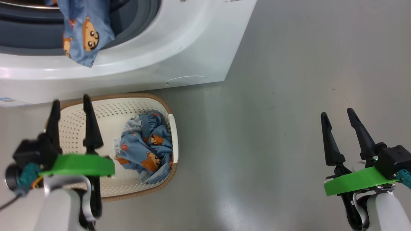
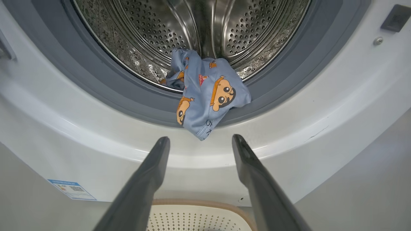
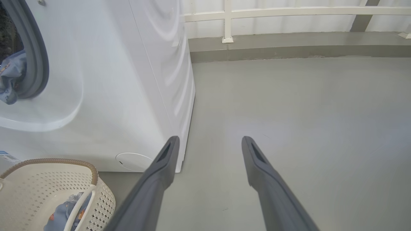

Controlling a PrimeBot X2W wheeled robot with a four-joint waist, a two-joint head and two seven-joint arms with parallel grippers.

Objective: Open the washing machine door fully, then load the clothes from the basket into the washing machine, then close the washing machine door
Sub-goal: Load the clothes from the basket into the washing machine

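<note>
The left gripper (image 1: 71,99) is hovering wide, empty, over the basket (image 1: 128,107); the right gripper (image 1: 336,112) likewise over floor (image 1: 257,128). A garment (image 1: 84,32) is hanging from the washer (image 1: 179,38).

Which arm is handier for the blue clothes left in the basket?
Left, probably: the open left gripper hangs over the cream perforated plastic basket holding the light blue cartoon-print clothes; the open right gripper is off over grey floor.

There is one washing machine (image 1: 192,41) and one basket (image 1: 112,110). The clothes (image 1: 146,150) make two bundles: one in the basket, another bundle (image 1: 85,30) at the machine's mouth.
</note>
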